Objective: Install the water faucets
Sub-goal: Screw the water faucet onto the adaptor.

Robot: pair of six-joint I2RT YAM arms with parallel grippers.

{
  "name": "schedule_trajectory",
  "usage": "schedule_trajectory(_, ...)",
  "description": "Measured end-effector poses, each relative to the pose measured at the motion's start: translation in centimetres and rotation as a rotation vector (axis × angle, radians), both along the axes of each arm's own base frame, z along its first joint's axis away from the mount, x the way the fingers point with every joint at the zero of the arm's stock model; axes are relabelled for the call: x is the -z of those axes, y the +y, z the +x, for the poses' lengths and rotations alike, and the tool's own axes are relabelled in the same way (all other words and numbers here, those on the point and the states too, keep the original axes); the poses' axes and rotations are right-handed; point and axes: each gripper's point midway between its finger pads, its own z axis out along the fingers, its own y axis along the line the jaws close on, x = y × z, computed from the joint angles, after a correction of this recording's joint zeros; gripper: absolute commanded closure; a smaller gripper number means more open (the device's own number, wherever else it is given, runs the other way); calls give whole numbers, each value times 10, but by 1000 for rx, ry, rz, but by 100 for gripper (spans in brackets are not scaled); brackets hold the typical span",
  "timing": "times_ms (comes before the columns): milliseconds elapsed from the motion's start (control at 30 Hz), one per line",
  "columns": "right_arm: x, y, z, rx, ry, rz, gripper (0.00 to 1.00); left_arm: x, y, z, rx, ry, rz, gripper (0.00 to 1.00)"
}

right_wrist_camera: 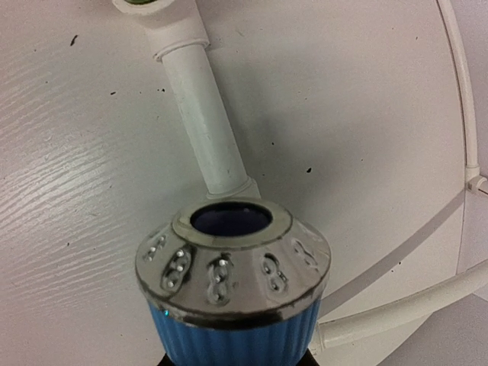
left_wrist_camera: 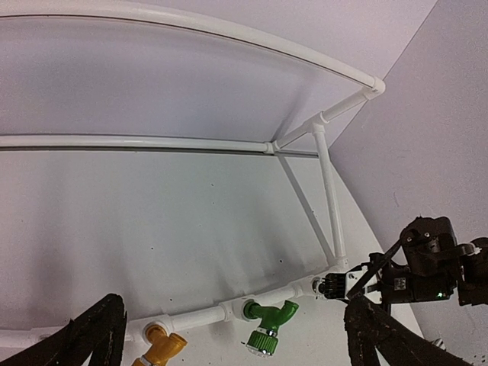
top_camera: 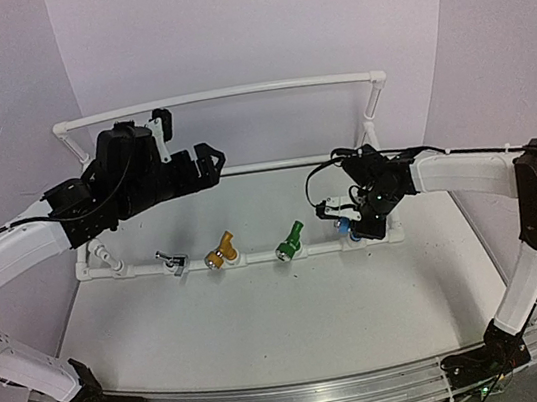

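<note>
Four faucets sit along the front rail of the white PVC frame (top_camera: 257, 260): silver (top_camera: 171, 261), yellow (top_camera: 222, 252), green (top_camera: 291, 241) and blue (top_camera: 352, 230). My right gripper (top_camera: 356, 218) is down at the rail's right end, shut on the blue faucet. That faucet's metallic nozzle (right_wrist_camera: 232, 259) fills the right wrist view, pointing along the white pipe (right_wrist_camera: 204, 122). My left gripper (top_camera: 210, 159) is raised above the frame's left half, open and empty. Its fingers (left_wrist_camera: 99, 335) stand wide apart above the green faucet (left_wrist_camera: 268, 324) and yellow faucet (left_wrist_camera: 156, 347).
The frame's upper back rail (top_camera: 232, 93) and mid rail (left_wrist_camera: 137, 142) run behind the work area. Diagonal braces (left_wrist_camera: 305, 202) stand at the right end. White walls close in at the back and sides. A metal rail (top_camera: 297, 394) runs along the table's near edge.
</note>
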Motion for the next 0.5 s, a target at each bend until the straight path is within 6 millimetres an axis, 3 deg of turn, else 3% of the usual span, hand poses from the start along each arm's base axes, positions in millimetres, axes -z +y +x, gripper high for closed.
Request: schedule_trajectory(500, 0, -6, -5, 229, 45, 110, 100, 0, 4, 3, -35, 6, -15, 0)
